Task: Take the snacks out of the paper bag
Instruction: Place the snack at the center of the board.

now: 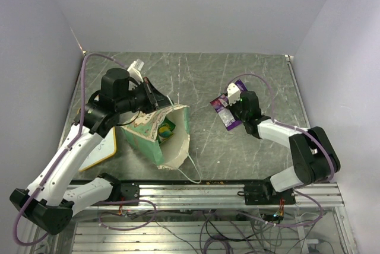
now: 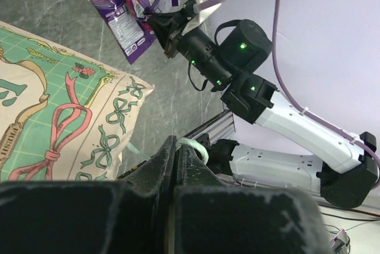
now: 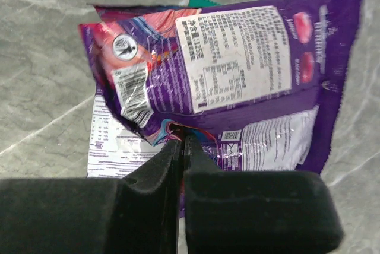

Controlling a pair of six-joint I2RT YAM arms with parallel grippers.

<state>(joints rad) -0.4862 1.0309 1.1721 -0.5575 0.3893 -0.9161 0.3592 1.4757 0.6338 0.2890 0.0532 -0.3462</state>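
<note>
The paper bag (image 1: 145,138), cream with mint-green sides, lies on its side at the left with its mouth facing right. It also shows in the left wrist view (image 2: 53,117). A yellow-green snack packet (image 1: 167,128) shows inside the mouth. My left gripper (image 1: 159,102) (image 2: 175,141) is shut on one of the bag's string handles. My right gripper (image 1: 230,105) (image 3: 183,138) is shut on the edge of a purple snack packet (image 3: 237,58) (image 1: 228,118) over the table, right of the bag. A second purple packet (image 3: 279,141) and a teal corner (image 3: 199,0) show behind it.
A wood-framed whiteboard (image 1: 102,150) lies under my left arm at the left. The bag's other white string handle (image 1: 191,172) trails toward the metal rail (image 1: 208,191) at the near edge. Grey walls close the back and sides.
</note>
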